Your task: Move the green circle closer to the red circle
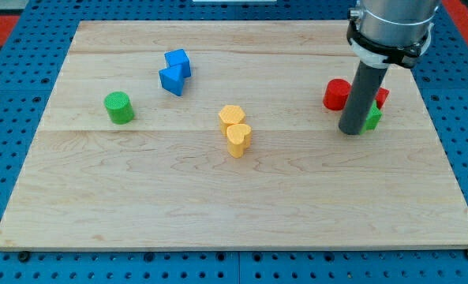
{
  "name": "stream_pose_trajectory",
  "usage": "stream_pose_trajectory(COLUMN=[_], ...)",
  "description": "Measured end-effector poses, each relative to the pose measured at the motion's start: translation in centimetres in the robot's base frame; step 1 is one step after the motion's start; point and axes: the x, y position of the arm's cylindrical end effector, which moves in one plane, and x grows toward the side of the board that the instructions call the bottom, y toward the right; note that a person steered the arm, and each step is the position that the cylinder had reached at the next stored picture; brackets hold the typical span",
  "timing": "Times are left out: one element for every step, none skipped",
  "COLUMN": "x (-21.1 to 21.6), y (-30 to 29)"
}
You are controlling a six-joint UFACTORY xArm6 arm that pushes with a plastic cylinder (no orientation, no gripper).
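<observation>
No pincer is fitted, so no open or closed state can be told: the arm ends in a dark rod, and my tip (351, 132) is seen set down on the wooden board (234, 213) at the view's right. Just to the tip's right a green block (372, 118) is partly hidden behind the rod, its shape not made out. Just above and to the tip's left the red circle (337, 95) is found, and a second red block (381, 98) peeps out on the rod's far side, its shape hidden too.

Further out, near the board's middle, two yellow blocks (234, 129) are seen touching, the lower one heart-shaped. Toward the view's upper left two blue blocks (174, 71) lie together. The green circle (119, 107) stands far off at the view's left, well apart from the red circle.

The pushing step is judged not yet begun. The tip would need to be carried round to the green circle's left side, then driven rightward, with the yellow pair skirted.
</observation>
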Motion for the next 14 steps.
stream_pose_trajectory(x=[2.4,6.3,10.1,13.7,14.1,12.3,8.4,3.9,-0.3,-1.5,-1.9,-2.4,-3.5,-6.6], y=[-0.9,-1.5,-3.1,-6.7,-16.2,-26.7,-35.9,-44.2,-44.2,-36.4,-31.7,-34.0,-36.5,-36.4])
